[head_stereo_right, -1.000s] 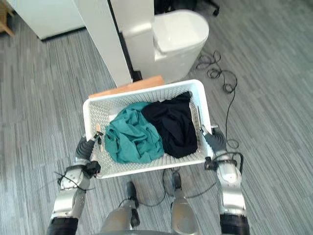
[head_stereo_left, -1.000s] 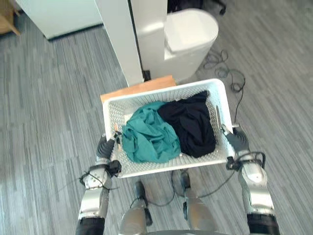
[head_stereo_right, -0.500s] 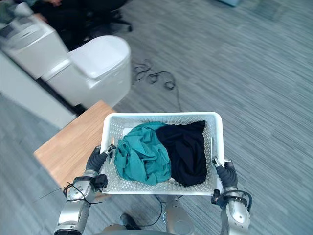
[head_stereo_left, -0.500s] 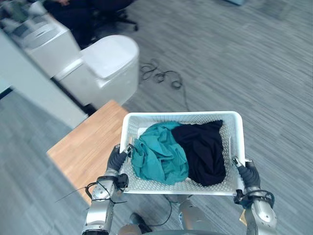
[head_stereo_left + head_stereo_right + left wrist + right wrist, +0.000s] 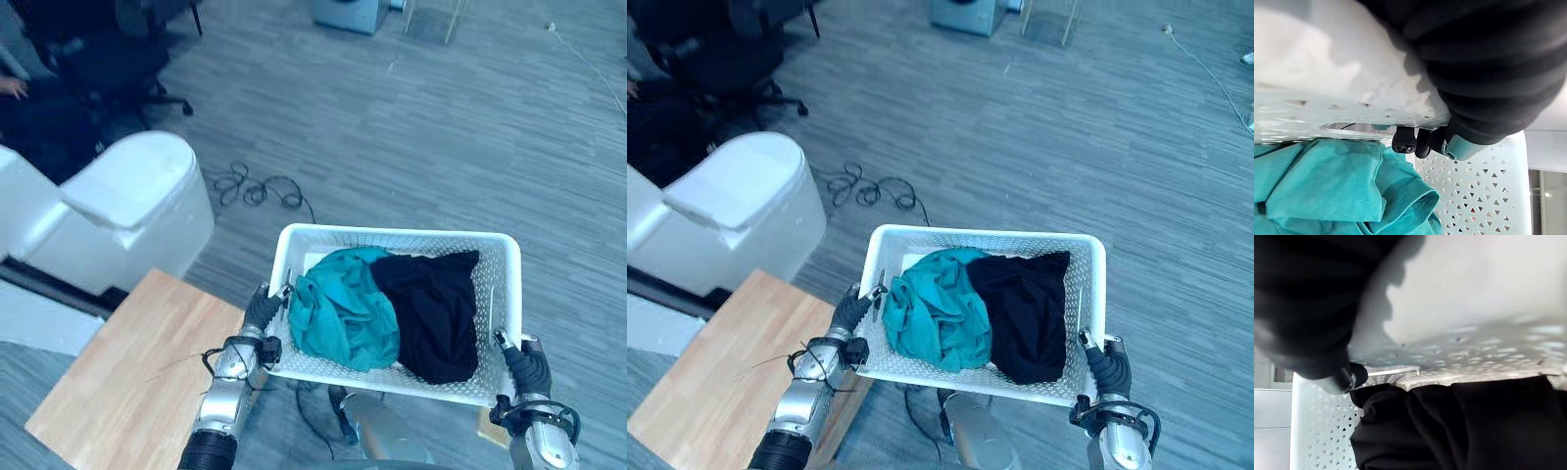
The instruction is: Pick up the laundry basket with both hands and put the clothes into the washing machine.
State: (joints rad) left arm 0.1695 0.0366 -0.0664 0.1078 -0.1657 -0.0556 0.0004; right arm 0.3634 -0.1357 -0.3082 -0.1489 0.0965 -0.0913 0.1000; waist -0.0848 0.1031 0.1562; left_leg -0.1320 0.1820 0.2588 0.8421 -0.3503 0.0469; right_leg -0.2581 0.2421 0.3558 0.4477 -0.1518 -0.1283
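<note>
The whole view has swung round since a moment ago, so the wooden surface (image 5: 127, 377) that sat under the basket's left end now lies off to the lower left, while both hands keep the same hold they had. The left hand (image 5: 263, 308) is closed on the left end of the white laundry basket (image 5: 392, 234): its wrist view shows dark fingertips (image 5: 1404, 140) hooked over the rim and down inside the perforated wall, with the ribbed cover pressed against the outside. The right hand (image 5: 529, 369) clasps the opposite end in the same manner, a dark fingertip (image 5: 1355, 376) curled over the rim just above the dark cloth, though less of that hand can be made out. Between the two hands the basket hangs level, clear of the floor, its long side across the robot's front. Inside it a crumpled teal garment (image 5: 343, 315) fills the half nearer the left hand, and a black garment (image 5: 436, 315) fills the half nearer the right hand; the two touch along the middle, and the black one laps up the far wall. The left arm crosses the near corner of the surface. Further left stands a rounded white machine (image 5: 132, 211) with its lid down, well apart from the basket, on grey plank floor (image 5: 411, 108).
</note>
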